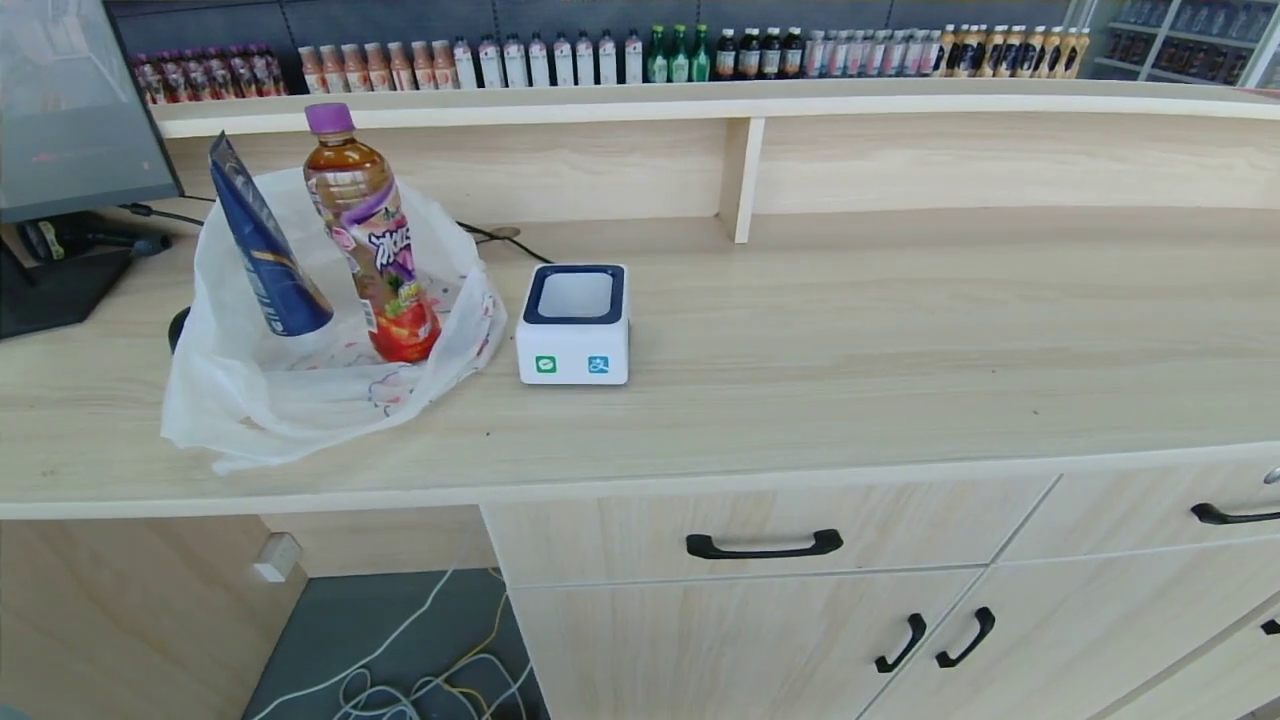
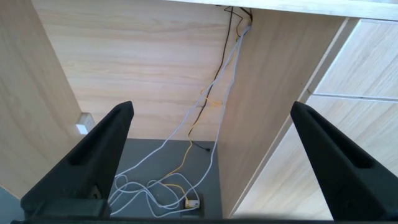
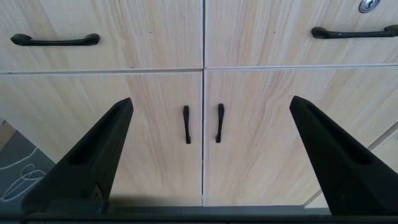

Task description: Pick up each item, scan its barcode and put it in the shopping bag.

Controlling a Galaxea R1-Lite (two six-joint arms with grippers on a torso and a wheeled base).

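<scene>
On the counter's left stands a white plastic shopping bag [image 1: 250, 400], open at the top. Inside it a tea bottle [image 1: 372, 240] with a purple cap stands upright, and a dark blue snack packet [image 1: 265, 250] leans beside it. Just right of the bag sits the white barcode scanner [image 1: 573, 325] with its dark-rimmed window facing up. My left gripper [image 2: 211, 155] is open below counter height, facing the recess under the counter with cables on the floor. My right gripper [image 3: 208, 155] is also open and holds nothing, facing the cabinet doors.
A monitor [image 1: 70, 100] and a handheld scanner [image 1: 90, 240] stand at the counter's far left. A raised shelf with a divider [image 1: 740, 180] runs along the back, with bottles lined up behind. Drawers and doors with black handles [image 1: 765, 545] lie below the counter.
</scene>
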